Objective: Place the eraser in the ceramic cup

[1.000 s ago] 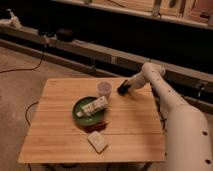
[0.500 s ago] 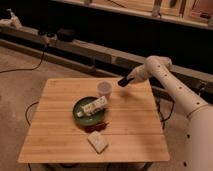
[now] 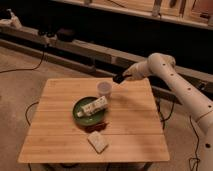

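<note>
So we're mid-carry here: the gripper (image 3: 119, 78) hangs over the desk (image 3: 60, 140) edge, just up and right of the ceramic cup (image 3: 104, 89), jaws pinching the eraser (image 3: 118, 78) (looks like it, anyway). Next we'd need to centre over the cup's mouth and let go.

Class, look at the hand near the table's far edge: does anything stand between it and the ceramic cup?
Nothing visible does. The hand hangs just up and right of the ceramic cup. The green plate with the white bottle lies nearer the camera, out of the way.
</note>
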You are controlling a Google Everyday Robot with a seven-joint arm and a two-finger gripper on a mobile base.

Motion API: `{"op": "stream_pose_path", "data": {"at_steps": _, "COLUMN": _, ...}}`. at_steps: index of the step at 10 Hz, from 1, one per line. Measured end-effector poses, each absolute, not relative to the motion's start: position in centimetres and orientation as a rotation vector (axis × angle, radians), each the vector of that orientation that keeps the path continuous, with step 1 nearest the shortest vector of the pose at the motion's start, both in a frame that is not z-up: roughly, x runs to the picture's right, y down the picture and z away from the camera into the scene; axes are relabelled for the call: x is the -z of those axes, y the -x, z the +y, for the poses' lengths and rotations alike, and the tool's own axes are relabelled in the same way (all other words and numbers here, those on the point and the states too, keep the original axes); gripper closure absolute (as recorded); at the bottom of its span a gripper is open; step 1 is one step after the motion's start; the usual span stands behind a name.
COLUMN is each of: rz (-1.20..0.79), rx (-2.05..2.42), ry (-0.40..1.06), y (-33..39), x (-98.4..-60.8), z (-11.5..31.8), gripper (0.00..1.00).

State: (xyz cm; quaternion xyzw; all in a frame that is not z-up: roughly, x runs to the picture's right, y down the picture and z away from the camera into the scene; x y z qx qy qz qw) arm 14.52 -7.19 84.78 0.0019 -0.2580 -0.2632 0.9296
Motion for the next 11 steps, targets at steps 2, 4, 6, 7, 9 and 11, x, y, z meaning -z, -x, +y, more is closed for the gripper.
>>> {"op": "stream_pose_path", "data": {"at_steps": 2, "rz": -0.574, "rx": 0.587, "ry": 0.000, "y": -12.3, "x": -83.8, "z": -7.0, "gripper": 1.00}}
{"op": "stream_pose_path", "data": {"at_steps": 4, "rz": -0.631, "rx": 0.633, "ry": 0.008, "y": -9.8, "x": -83.6, "z": -6.4, "gripper": 1.00}}
{"op": "stream_pose_path", "data": {"at_steps": 6, "rz": -0.672, "rx": 0.660, "ry": 0.005, "y": -8.4, "x": -83.7, "z": -6.3, "gripper": 1.00}}
{"op": "stream_pose_path", "data": {"at_steps": 7, "rz": -0.691, "rx": 0.669, "ry": 0.003, "y": -7.8, "x": -83.8, "z": -6.2, "gripper": 0.97}}
{"op": "stream_pose_path", "data": {"at_steps": 9, "rz": -0.728, "rx": 0.687, "ry": 0.009, "y": -6.9, "x": -84.0, "z": -5.8, "gripper": 0.77}}
{"op": "stream_pose_path", "data": {"at_steps": 11, "rz": -0.744, "rx": 0.708, "ry": 0.020, "y": -6.3, "x": -84.1, "z": -5.4, "gripper": 0.57}}
